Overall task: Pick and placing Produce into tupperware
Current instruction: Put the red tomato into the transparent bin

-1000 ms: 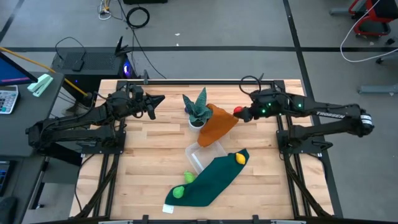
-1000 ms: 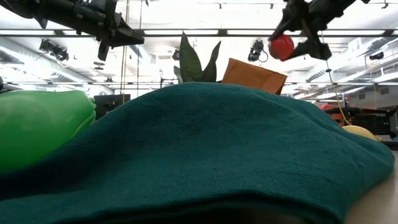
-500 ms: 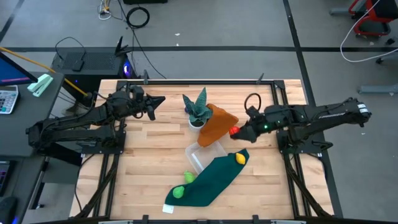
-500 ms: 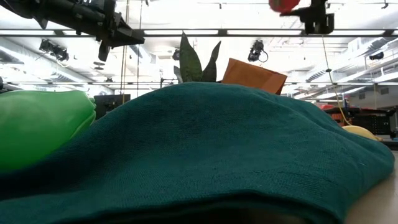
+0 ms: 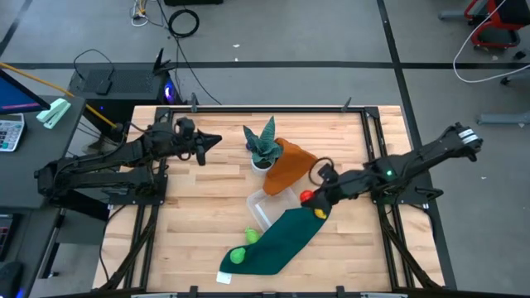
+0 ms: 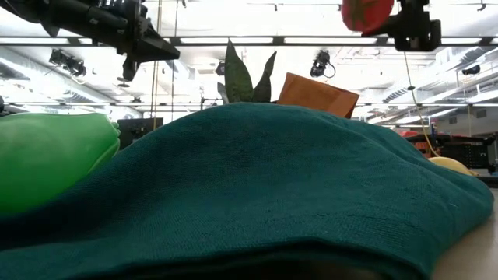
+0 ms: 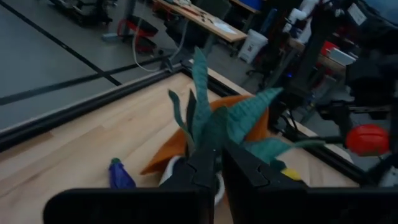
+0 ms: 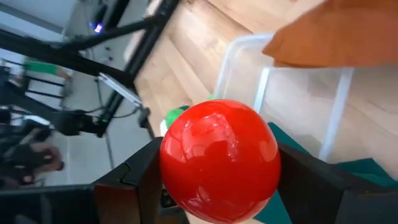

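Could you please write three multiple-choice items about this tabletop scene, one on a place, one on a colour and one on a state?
1. Where is the yellow produce?
A. On the green cloth
B. In the tupperware
C. Beside the potted plant

2. What colour is the ball held by the right gripper?
A. Purple
B. Red
C. Green

3. How do the left gripper's jaws stand?
A. Wide open
B. Shut on a cloth
C. Shut, holding nothing

Key: 1 A, it lies on the cloth's upper end in the high view. 2 B, red fills the right wrist view. 3 C, the left wrist view shows them together, empty.
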`<state>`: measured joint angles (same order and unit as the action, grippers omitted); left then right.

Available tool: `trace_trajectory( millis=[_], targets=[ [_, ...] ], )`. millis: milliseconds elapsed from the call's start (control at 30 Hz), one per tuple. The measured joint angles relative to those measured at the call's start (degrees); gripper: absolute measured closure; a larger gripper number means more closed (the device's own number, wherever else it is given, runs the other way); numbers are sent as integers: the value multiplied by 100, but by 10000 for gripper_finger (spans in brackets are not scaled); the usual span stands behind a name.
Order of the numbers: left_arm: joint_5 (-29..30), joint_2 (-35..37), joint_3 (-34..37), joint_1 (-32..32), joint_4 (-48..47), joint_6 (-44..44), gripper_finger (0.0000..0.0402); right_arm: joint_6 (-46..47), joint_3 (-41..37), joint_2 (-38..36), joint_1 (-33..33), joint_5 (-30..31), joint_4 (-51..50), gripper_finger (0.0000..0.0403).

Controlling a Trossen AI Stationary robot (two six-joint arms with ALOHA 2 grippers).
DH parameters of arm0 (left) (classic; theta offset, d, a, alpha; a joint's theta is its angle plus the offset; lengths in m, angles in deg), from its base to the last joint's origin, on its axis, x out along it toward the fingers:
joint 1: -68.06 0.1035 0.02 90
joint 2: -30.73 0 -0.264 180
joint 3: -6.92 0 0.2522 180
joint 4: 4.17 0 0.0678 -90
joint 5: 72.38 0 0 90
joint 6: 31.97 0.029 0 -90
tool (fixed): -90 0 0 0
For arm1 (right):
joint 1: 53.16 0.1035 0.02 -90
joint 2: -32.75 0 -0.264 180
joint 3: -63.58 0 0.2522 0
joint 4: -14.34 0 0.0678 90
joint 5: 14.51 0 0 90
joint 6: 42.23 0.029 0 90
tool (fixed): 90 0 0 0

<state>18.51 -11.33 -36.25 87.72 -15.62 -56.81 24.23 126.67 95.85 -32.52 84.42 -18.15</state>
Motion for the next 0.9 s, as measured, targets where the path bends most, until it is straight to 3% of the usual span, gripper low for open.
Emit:
trace_trajectory(
  millis=[200,400,667,900],
  targets=[
    [-560,7,0,-32,13,238,380,-62,0,637,57,46,520,182],
    [-989,13,2,-635,399,820,385,-274,0,1132,55,97,951,182],
    [-960,4,2,-1923,445,1169,373,-672,0,1418,52,622,1120,182],
    [-424,2,2,-2854,299,1049,366,-873,2,1645,50,935,1426,182]
  ],
)
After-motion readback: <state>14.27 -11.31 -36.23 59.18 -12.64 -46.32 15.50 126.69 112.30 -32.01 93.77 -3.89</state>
